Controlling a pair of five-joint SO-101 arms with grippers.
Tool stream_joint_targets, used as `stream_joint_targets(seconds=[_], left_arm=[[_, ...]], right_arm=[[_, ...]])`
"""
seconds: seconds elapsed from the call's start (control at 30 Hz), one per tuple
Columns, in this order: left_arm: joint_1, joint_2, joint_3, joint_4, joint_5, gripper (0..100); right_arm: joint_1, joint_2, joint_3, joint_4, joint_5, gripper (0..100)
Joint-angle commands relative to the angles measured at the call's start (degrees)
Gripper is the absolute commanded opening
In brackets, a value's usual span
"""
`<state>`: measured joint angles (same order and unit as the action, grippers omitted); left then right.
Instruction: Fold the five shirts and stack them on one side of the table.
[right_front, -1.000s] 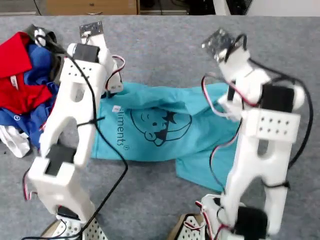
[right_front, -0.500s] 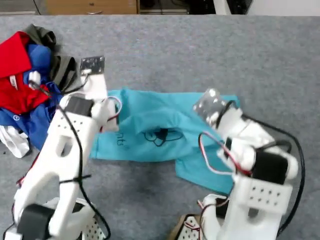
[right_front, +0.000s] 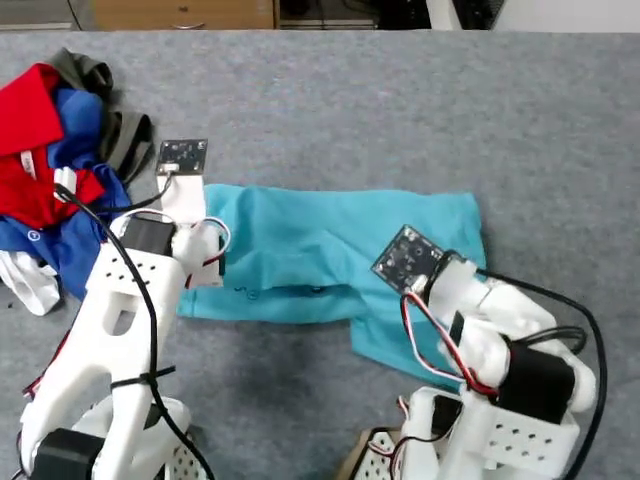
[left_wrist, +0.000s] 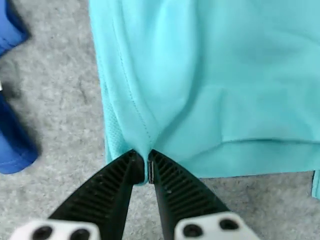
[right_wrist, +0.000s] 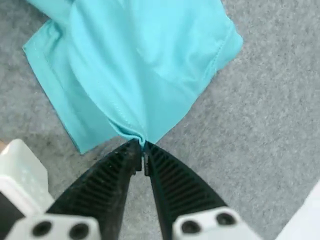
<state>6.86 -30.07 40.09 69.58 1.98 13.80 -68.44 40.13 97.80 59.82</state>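
Note:
A teal shirt (right_front: 320, 240) lies across the middle of the grey table (right_front: 400, 110), folded over on itself so most of its print is hidden. My left gripper (left_wrist: 143, 161) is shut on a pinch of the teal shirt (left_wrist: 210, 75) at its hem; in the high view it (right_front: 207, 270) sits at the shirt's left near corner. My right gripper (right_wrist: 140, 148) is shut on a fold of the teal shirt (right_wrist: 145, 65) at its edge. The right arm (right_front: 470, 320) covers the shirt's right near part, where a sleeve sticks out toward the front.
A loose pile lies at the far left: a red shirt (right_front: 35, 150), a blue shirt (right_front: 70, 240), a grey-green shirt (right_front: 120, 135) and a white one (right_front: 25, 280). Bare table stretches across the back and the right side.
Both arms drew back toward the near edge, each holding the teal shirt's far edge. The far half is now being drawn over the near half, covering most of the printed face.

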Motion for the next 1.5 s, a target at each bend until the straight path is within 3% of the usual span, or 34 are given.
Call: stream_joint_targets(seconds=[0.0,1.1,1.3,1.47], left_arm=[[-1.6,-1.3,0.1,-1.6,-1.2,2],[0.9,-1.3,7.9,-2.2,-7.1,2],[-1.1,-1.5,4.8,3.3,-4.3,21],[-4.4,-1.7,0.0,5.7,-2.7,23]], right_arm=[[1.6,-1.7,-0.3,2.2,1.5,0.4],[2.2,-8.7,10.8,4.1,4.5,2.9],[2.2,-8.7,10.3,4.2,6.4,15.3],[2.2,-8.2,8.5,4.3,6.8,15.4]])
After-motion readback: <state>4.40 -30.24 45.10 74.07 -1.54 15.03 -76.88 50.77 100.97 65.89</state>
